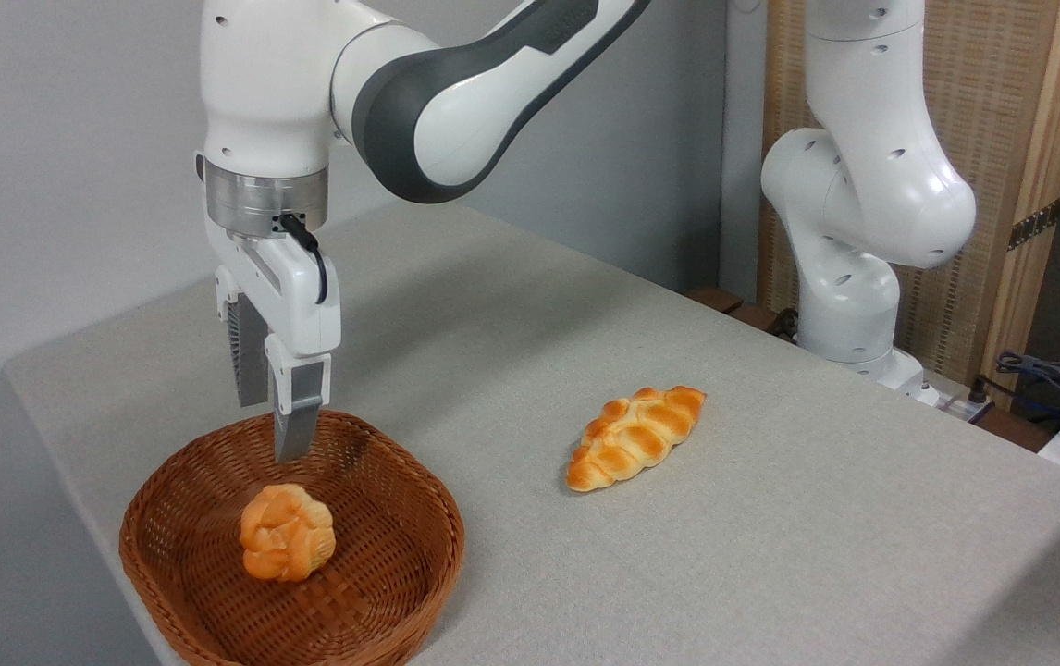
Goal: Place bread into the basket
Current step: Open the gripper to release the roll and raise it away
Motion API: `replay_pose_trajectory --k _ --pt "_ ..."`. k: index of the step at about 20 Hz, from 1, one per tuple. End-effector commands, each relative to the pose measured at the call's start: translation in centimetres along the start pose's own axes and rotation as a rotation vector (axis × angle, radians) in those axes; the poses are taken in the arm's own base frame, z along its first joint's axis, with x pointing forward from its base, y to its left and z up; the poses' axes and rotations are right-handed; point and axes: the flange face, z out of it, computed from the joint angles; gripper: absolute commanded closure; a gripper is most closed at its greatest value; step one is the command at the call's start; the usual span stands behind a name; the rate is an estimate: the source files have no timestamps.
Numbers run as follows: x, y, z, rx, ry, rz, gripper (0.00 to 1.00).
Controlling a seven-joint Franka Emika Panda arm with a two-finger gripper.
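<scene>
The bread [288,533] lies in the basket [169,499], freed by the parted jaws [276,430] above. Being judged light and squashy, its ribbed sides are best gripped.

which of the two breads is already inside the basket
The small round bun, lying in the wicker basket under the claw. The braided loaf lies on the table.

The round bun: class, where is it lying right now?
The round bun lies inside the wicker basket at the lower left, just below the gripper, with the braided loaf off to its right.
</scene>
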Motion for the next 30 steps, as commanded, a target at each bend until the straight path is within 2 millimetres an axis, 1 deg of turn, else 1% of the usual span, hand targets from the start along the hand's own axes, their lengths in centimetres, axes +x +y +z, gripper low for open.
replay_pose_trajectory --k 1,8,11,12,14,16,18,21,22,23,24,25,27,28,29,30 --pt "0.4 -0.1 -0.5 0.014 0.015 -0.007 0.0" --pt "0.4 0.0 -0.9 0.012 0.015 -0.011 0.0" --pt "0.4 0.0 -1.1 0.013 0.018 -0.064 0.0" --pt "0.4 0.2 -1.9 0.017 0.024 -0.102 0.0" --pt "0.0 0.3 -2.9 0.008 0.007 -0.131 0.0" --pt "-1.0 0.6 -4.6 -0.011 -0.035 -0.129 0.0" --pt "-1.9 1.0 -5.3 -0.04 -0.078 -0.131 0.0" --pt "-2.7 2.0 -5.3 -0.103 -0.163 -0.128 0.0" --pt "-2.8 2.1 -5.6 -0.111 -0.173 -0.125 0.0" --pt "-2.7 2.2 -6.3 -0.118 -0.188 -0.117 0.0" --pt "-2.9 2.0 -6.6 -0.117 -0.206 -0.112 0.0" --pt "-2.9 1.7 -7.9 -0.103 -0.234 -0.09 0.0" --pt "-2.6 1.1 -9.5 -0.1 -0.257 -0.06 0.0" --pt "-2.7 0.9 -9.6 -0.105 -0.259 -0.058 0.0" --pt "-3.7 -0.5 -10.1 -0.104 -0.251 -0.086 0.0" --pt "-4.1 -1.0 -10.3 -0.102 -0.248 -0.099 0.0"
